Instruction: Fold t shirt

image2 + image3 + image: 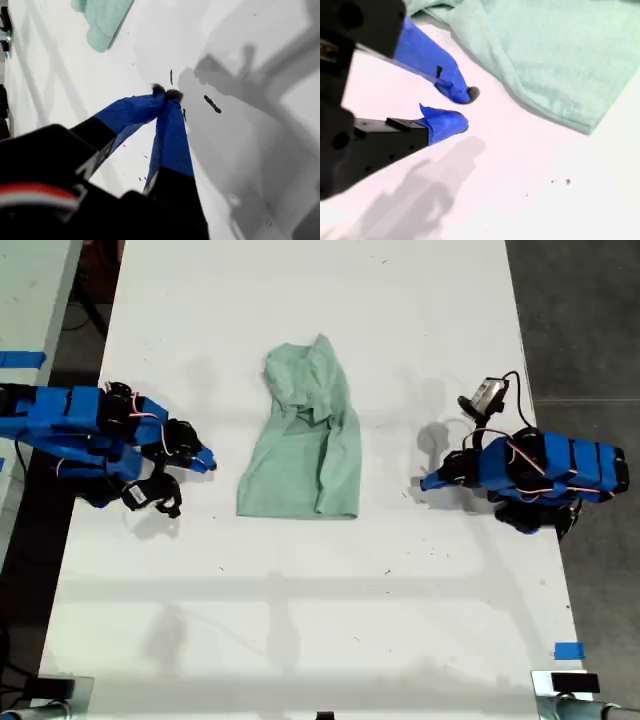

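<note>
T shirt (304, 445) crumpled on table (300, 620), ungripped.

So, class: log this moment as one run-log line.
t shirt: rumpled, ungrasped | my first claw: shut, empty | my second claw: open, empty, near t shirt
</note>
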